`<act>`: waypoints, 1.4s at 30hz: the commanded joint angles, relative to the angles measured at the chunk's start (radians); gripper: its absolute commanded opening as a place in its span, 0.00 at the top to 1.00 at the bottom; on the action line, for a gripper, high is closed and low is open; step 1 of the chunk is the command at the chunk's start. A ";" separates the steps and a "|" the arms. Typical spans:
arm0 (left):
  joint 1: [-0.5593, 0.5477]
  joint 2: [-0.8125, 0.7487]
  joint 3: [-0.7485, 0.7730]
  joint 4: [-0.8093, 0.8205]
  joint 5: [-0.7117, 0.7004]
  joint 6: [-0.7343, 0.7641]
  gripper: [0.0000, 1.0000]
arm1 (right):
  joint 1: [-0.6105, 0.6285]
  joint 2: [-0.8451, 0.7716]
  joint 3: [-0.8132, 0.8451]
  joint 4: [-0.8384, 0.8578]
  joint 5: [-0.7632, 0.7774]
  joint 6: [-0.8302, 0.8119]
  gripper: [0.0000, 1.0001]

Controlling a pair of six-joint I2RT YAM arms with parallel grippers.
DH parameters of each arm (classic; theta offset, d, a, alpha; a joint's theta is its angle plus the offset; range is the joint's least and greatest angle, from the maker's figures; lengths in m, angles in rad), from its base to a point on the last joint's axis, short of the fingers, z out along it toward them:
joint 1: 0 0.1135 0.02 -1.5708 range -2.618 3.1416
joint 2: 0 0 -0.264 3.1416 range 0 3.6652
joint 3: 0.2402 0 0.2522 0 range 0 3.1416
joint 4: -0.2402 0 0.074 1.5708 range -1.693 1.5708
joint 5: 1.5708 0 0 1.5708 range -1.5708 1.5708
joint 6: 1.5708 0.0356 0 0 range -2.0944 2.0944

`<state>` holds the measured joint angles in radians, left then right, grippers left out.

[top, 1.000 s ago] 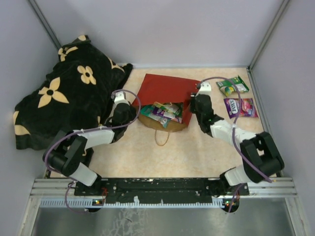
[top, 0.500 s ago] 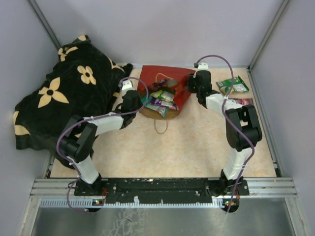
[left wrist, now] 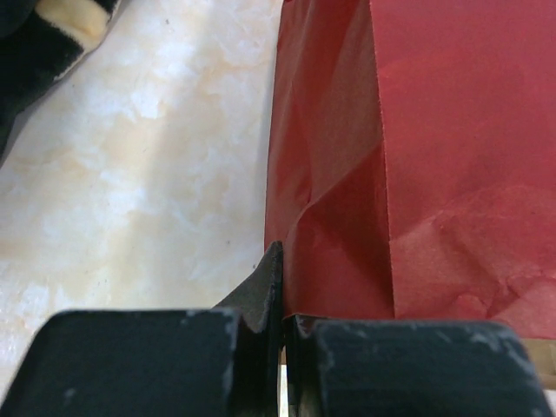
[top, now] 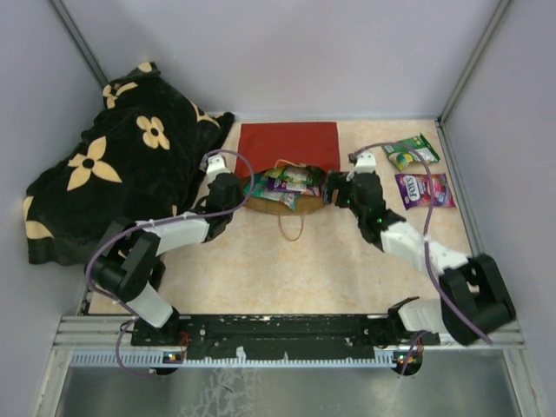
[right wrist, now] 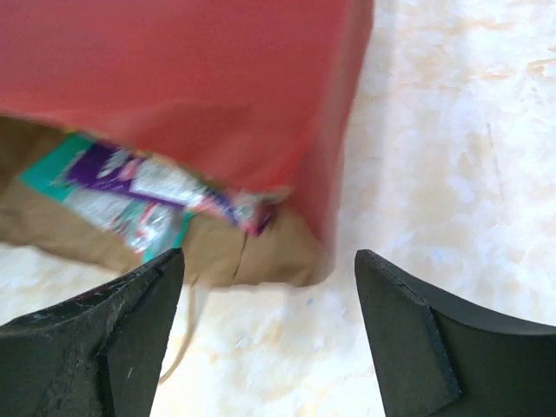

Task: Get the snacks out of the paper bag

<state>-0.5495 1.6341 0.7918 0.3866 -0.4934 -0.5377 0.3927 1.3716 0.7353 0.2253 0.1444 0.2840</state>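
The red paper bag (top: 288, 146) lies flat on the table with its brown mouth facing the arms. Several snacks (top: 284, 185), purple, teal and green, show in the mouth. My left gripper (top: 238, 196) is shut on the bag's left edge; in the left wrist view the red paper (left wrist: 417, 174) runs into the closed jaws of the left gripper (left wrist: 283, 300). My right gripper (top: 330, 193) stands open just off the bag's right mouth corner. From the right wrist, the right gripper (right wrist: 269, 261) holds nothing, and the bag (right wrist: 191, 69) and its packets (right wrist: 130, 182) lie ahead.
A green packet (top: 411, 150) and a purple-pink packet (top: 424, 189) lie on the table right of the bag. A black flower-patterned blanket (top: 113, 169) is heaped at the left. A cord handle (top: 291, 228) loops out in front of the bag. Walls close the back and sides.
The right gripper has opened and let go of the bag's right side. The bag, raised half a second ago, has dropped flat. Both grippers moved back toward the near edge.
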 commanded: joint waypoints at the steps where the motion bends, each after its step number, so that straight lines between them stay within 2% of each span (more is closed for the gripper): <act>1: -0.016 -0.059 -0.068 -0.034 0.000 -0.032 1.00 | 0.110 -0.259 -0.146 0.116 0.173 0.027 0.20; 4: -0.022 -0.078 -0.094 -0.034 -0.001 -0.040 1.00 | 0.168 -0.334 -0.181 0.070 0.222 -0.006 0.15; 7: -0.027 -0.089 -0.109 -0.032 0.007 -0.044 1.00 | 0.185 -0.314 -0.169 0.011 0.279 -0.034 0.03; 12: -0.028 -0.085 -0.115 -0.040 0.021 -0.038 1.00 | 0.184 -0.257 -0.150 0.016 0.302 -0.067 0.03; 15: -0.028 -0.075 -0.109 -0.040 0.036 -0.031 1.00 | 0.161 -0.195 -0.117 0.043 0.242 -0.090 0.09; 19: -0.028 -0.049 -0.085 -0.048 0.057 -0.023 1.00 | 0.058 -0.124 -0.097 0.098 0.097 -0.034 0.23; 25: -0.027 -0.002 -0.043 -0.068 0.068 -0.020 1.00 | 0.003 -0.037 -0.060 0.156 0.052 -0.029 0.44; 31: -0.027 0.001 -0.031 -0.072 0.048 0.001 1.00 | -0.048 0.068 -0.001 0.197 -0.034 -0.037 0.74; 36: -0.028 0.000 -0.023 -0.104 0.010 -0.019 1.00 | -0.077 0.188 0.114 0.165 -0.088 -0.072 0.93; 38: -0.027 -0.002 -0.020 -0.116 -0.004 -0.028 1.00 | -0.077 0.230 0.165 0.158 -0.103 -0.079 0.96; 42: -0.026 -0.003 -0.013 -0.135 -0.051 -0.038 1.00 | -0.077 0.342 0.303 0.129 -0.167 -0.080 0.97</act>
<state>-0.5793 1.6226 0.7643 0.3317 -0.4740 -0.5587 0.3202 1.6295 0.8890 0.3305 0.0513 0.2272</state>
